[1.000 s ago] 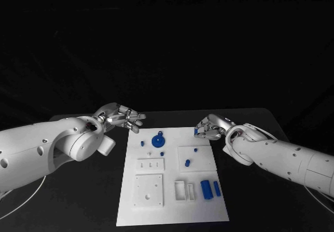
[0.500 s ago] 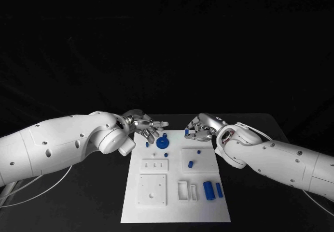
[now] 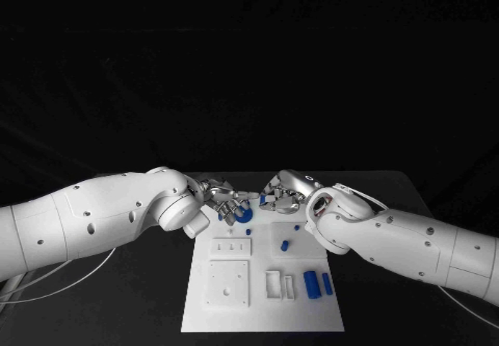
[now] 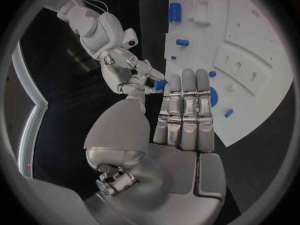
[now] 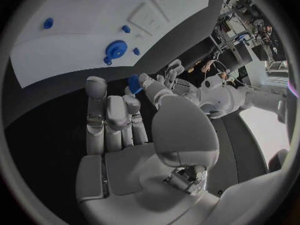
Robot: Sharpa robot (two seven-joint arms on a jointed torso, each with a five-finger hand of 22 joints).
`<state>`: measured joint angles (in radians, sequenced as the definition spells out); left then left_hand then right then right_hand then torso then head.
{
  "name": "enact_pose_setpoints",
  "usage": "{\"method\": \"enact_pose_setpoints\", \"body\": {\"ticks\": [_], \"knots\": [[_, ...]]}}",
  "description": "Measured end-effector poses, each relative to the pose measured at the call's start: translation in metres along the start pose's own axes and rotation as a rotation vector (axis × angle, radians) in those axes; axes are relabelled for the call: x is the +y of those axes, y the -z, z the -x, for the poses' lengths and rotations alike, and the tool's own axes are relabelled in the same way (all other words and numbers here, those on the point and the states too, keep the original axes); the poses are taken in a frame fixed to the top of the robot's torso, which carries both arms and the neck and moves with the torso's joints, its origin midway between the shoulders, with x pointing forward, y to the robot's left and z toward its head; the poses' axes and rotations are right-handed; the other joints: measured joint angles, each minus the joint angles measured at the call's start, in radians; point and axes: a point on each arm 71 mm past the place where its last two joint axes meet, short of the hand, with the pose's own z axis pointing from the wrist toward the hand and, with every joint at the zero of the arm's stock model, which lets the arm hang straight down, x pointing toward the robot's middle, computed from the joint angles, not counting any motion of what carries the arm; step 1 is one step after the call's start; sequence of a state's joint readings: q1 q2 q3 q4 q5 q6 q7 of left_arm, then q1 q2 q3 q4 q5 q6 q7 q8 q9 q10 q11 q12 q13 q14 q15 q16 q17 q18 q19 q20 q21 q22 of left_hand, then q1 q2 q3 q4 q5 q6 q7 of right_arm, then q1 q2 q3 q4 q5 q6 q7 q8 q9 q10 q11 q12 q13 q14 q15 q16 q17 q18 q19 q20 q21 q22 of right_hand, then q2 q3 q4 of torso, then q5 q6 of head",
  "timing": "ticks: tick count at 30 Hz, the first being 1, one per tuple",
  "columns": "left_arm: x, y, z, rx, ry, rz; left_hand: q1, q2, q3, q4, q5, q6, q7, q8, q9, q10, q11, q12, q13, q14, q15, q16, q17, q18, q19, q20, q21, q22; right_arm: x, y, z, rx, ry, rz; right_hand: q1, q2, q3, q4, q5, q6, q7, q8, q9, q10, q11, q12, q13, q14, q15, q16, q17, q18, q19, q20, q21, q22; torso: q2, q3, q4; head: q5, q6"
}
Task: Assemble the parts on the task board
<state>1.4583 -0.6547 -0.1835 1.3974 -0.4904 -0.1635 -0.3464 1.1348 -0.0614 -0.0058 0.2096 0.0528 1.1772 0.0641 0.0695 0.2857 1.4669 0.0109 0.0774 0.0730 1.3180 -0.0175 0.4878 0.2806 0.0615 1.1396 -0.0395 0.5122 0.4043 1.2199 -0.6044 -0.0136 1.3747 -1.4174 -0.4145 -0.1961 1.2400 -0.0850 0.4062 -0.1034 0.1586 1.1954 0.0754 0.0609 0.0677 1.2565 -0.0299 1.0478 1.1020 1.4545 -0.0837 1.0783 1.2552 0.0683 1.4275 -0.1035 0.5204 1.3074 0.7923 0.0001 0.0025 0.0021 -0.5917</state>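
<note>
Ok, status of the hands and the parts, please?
Right hand pinches a blue part near the task board far edge. Left hand holds nothing, fingers straight beside it. Nothing in the way.

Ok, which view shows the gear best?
Right wrist view: the gear lies fully uncovered on the board. In the head and left wrist views the left hand partly hides it.

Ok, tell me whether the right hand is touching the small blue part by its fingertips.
Touching. The left wrist view shows the right hand pinching the small blue part between its fingertips.
</note>
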Motion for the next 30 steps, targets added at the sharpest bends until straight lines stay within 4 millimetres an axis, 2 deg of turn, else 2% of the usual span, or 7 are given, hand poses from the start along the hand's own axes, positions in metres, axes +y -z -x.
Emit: {"method": "enact_pose_setpoints", "body": {"ticks": [8, 16, 28, 30], "knots": [[-0.001, -0.002, -0.005, 0.017, -0.011, 0.019, 0.006, -0.006, 0.006, 0.015, 0.000, -0.029, 0.011, -0.003, -0.024, 0.000, 0.000, -0.005, 0.000, -0.007, 0.007, -0.017, -0.004, 0.000, -0.007, 0.007, -0.015, -0.006, 0.011, -0.001, -0.003, 0.005, 0.000, 0.013, -0.006, -0.007, 0.000, 0.000, 0.000, 0.007, -0.001, 0.000, 0.000, 0.002, 0.002, 0.000, 0.000, 0.000, 0.000, 0.000, 0.000, 0.000, 0.002, -0.002, 0.000, 0.000, 0.002, 0.0003, -0.0032, 0.001, 0.001], [-0.002, -0.004, -0.007, 0.021, -0.015, 0.029, 0.006, -0.006, 0.006, 0.015, 0.000, -0.030, 0.012, -0.003, -0.052, -0.004, 0.004, -0.005, 0.000, -0.009, 0.009, -0.031, -0.017, 0.000, -0.009, 0.009, -0.024, -0.013, 0.019, 0.001, -0.006, 0.011, -0.006, 0.032, -0.007, -0.007, 0.000, 0.000, 0.006, 0.010, -0.001, -0.001, 0.003, 0.003, 0.003, 0.000, 0.000, 0.000, 0.000, 0.000, 0.000, 0.000, 0.004, -0.003, 0.000, 0.000, 0.003, 0.0004, -0.0024, 0.003, -0.001], [0.000, -0.005, -0.008, 0.021, -0.022, 0.041, 0.006, -0.006, 0.001, 0.011, 0.000, -0.031, 0.013, -0.003, -0.065, -0.004, 0.004, -0.005, 0.000, -0.009, 0.009, -0.031, -0.019, 0.000, -0.009, 0.009, -0.028, -0.016, 0.025, 0.003, -0.008, 0.019, -0.011, 0.046, -0.009, -0.009, 0.000, 0.000, 0.006, 0.011, 0.000, 0.000, 0.005, 0.003, 0.003, 0.000, 0.000, 0.000, 0.000, 0.000, 0.000, 0.000, 0.004, -0.003, 0.000, 0.000, 0.004, 0.0004, -0.0024, 0.005, -0.002], [0.000, -0.005, -0.008, 0.020, -0.023, 0.042, 0.002, -0.002, -0.003, 0.007, 0.000, -0.038, 0.020, -0.003, -0.073, -0.011, 0.011, -0.005, 0.000, -0.009, 0.009, -0.039, -0.022, 0.000, -0.009, 0.009, -0.032, -0.018, 0.025, 0.003, -0.008, 0.021, -0.012, 0.046, -0.009, -0.009, 0.000, 0.000, 0.006, 0.011, 0.000, 0.000, 0.005, 0.002, 0.002, 0.000, 0.000, 0.002, -0.002, 0.000, 0.000, 0.000, 0.004, -0.003, 0.000, 0.000, 0.004, 0.0004, -0.0024, 0.005, -0.001]]}}
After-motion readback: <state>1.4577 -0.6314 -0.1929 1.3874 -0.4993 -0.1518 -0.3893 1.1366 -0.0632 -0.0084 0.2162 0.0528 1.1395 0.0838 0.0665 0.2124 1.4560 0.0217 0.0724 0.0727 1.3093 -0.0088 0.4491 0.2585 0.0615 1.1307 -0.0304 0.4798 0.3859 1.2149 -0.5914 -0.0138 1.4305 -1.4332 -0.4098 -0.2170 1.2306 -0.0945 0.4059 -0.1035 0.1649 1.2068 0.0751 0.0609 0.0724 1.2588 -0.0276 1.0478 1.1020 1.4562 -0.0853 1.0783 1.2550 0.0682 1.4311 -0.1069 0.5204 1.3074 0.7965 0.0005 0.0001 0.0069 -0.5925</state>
